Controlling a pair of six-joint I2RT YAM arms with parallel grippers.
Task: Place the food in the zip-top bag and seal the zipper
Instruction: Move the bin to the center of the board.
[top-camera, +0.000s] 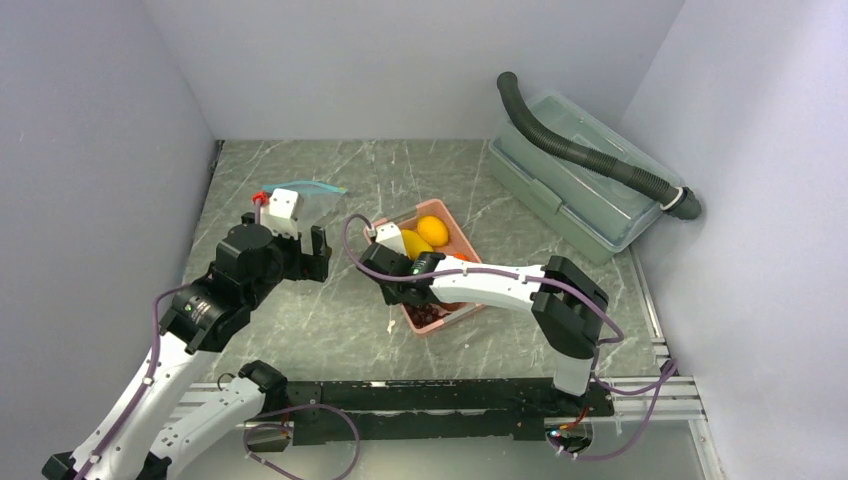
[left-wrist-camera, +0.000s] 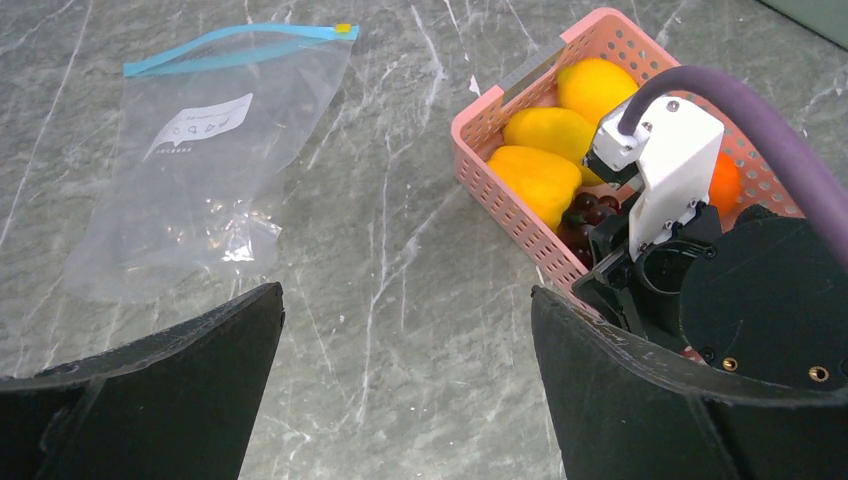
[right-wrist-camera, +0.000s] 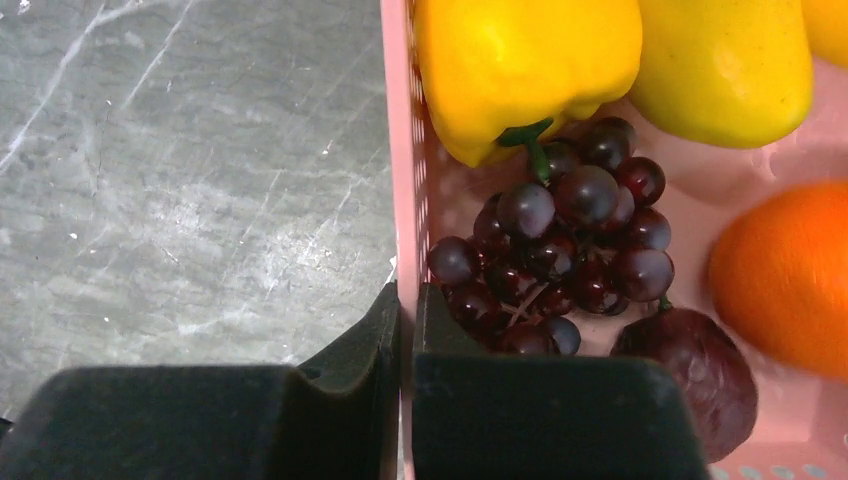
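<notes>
2 grippers, 2 containers listed.

Right gripper: pinching a side wall of the pink basket, 1 finger outside and 1 inside. This is judged to be steadying or shifting the basket, since no food is being gripped.

Left gripper: hanging spread wide over the table, between basket and zip-top bag, carrying nothing.

Basket is holding 6 pieces:
- yellow bell pepper
- 2 yellow oblong fruits
- grapes
- orange
- dark reddish-brown fruit

Bag is lying flat and looking empty, zipper appearing slightly parted.
</notes>
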